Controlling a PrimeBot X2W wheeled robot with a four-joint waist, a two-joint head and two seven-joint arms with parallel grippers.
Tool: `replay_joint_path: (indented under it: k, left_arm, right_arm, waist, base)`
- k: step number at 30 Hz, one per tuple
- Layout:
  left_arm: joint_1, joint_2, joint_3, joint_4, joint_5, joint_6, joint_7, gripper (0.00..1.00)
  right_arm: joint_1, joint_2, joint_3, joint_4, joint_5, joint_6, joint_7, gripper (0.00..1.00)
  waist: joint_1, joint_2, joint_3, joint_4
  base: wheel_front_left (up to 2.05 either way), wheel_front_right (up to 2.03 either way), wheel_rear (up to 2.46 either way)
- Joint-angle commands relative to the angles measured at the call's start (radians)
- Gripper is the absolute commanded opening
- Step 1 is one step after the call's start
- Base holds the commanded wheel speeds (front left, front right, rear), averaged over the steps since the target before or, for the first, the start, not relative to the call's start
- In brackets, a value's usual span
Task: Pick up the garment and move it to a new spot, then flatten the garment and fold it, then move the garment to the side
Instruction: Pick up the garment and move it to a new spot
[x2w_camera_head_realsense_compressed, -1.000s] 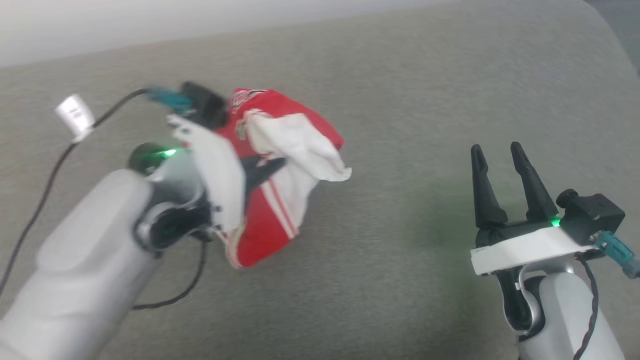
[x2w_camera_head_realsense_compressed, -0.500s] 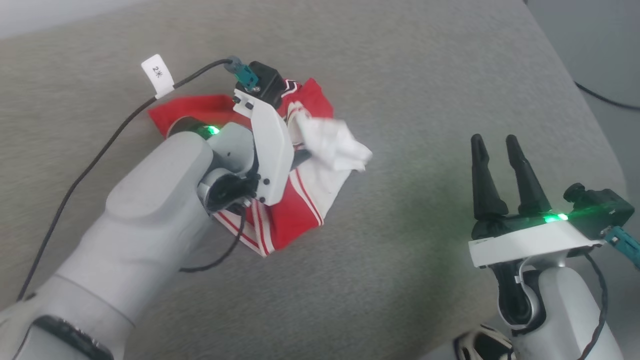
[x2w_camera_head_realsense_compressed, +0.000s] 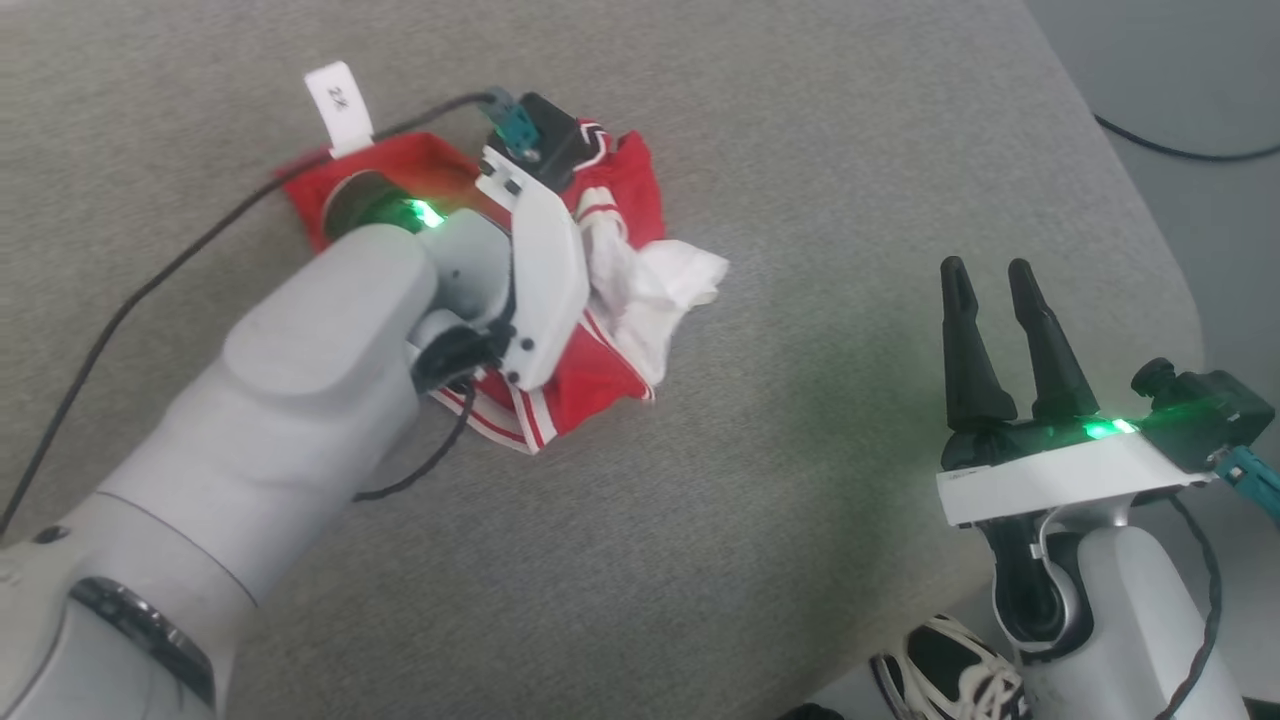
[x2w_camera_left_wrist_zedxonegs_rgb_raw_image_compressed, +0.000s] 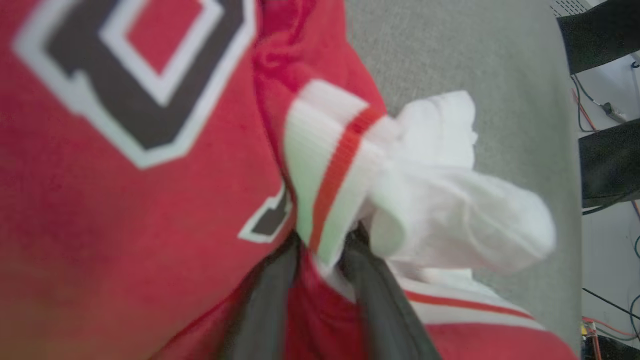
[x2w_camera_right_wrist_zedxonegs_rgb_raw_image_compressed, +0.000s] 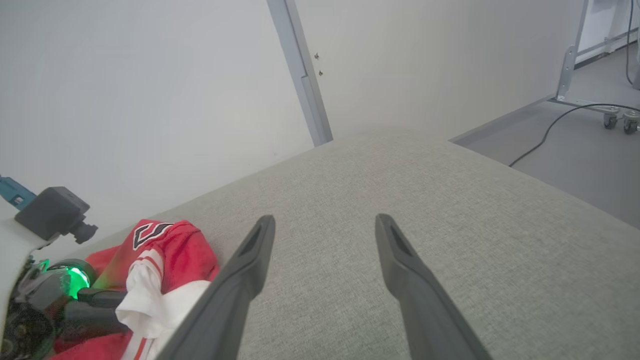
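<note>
The dark fingers of the left gripper are set astride a striped cuff, a firm pinch not discernible, while the crumpled red jersey shirt with white sleeves is seen bunched on the grey fabric cushion. Flattening is judged next, with the wide-open, empty right gripper needed. Black, white-edged numerals are given by the left wrist view, the heap's place by the head view.
</note>
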Motion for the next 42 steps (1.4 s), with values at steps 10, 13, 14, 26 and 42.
replay_joint_path:
  k: [10, 13, 14, 26, 42]
  left_arm:
    - [0.028, 0.032, -0.057, -0.044, -0.096, 0.018, -0.168, 1.0]
    - [0.039, 0.025, -0.057, -0.091, -0.136, 0.014, -0.229, 1.0]
    - [0.049, 0.026, -0.062, -0.103, -0.146, 0.013, -0.246, 1.0]
    - [0.279, 0.092, -0.046, -0.103, -0.239, 0.013, -0.569, 1.0]
    - [0.659, 0.134, 0.21, -0.045, -0.204, 0.017, -0.77, 1.0]
  right_arm:
    - [-0.009, 0.002, -0.03, 0.008, -0.109, 0.0, -0.003, 1.0]
    - [0.0, 0.001, -0.037, 0.016, -0.149, 0.0, -0.003, 1.0]
    - [0.005, 0.002, -0.042, 0.019, -0.161, 0.0, -0.003, 1.0]
    - [0.064, -0.022, -0.093, 0.059, -0.266, 0.0, -0.003, 1.0]
    - [0.303, -0.145, -0.238, 0.074, -0.283, 0.0, -0.003, 1.0]
  waist:
    - [0.0, 0.0, -0.116, 0.171]
    - [0.0, 0.0, -0.156, 0.232]
    - [0.0, 0.0, -0.171, 0.255]
    - [0.0, 0.0, -0.285, 0.439]
    - [0.0, 0.0, -0.443, 0.619]
  base:
    - [0.0, 0.0, 0.0]
    - [0.0, 0.0, 0.0]
    - [0.0, 0.0, 0.0]
    - [0.0, 0.0, 0.0]
    - [0.0, 0.0, 0.0]
